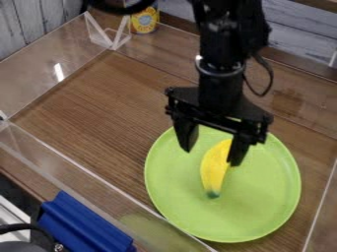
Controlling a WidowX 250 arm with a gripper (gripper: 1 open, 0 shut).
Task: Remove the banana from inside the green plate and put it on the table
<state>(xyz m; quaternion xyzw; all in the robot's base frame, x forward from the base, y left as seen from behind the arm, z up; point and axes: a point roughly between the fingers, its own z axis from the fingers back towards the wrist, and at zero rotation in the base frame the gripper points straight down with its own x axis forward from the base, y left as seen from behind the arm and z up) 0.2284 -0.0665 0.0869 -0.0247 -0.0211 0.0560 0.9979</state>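
Claw (211, 157) spread wide above banana (214, 173), which lies inside green plate (270, 205). Banana probably light, fairly firm, perhaps smooth enough to skid on glossy plate. Best hold: across its middle, modest squeeze, then out to table (99, 113).

Yellow banana (214, 175), green-tipped, inside round green plate (258, 212)

Banana's (214, 175) upper end hidden behind end effector (211, 148); can (145, 18) partly hidden.
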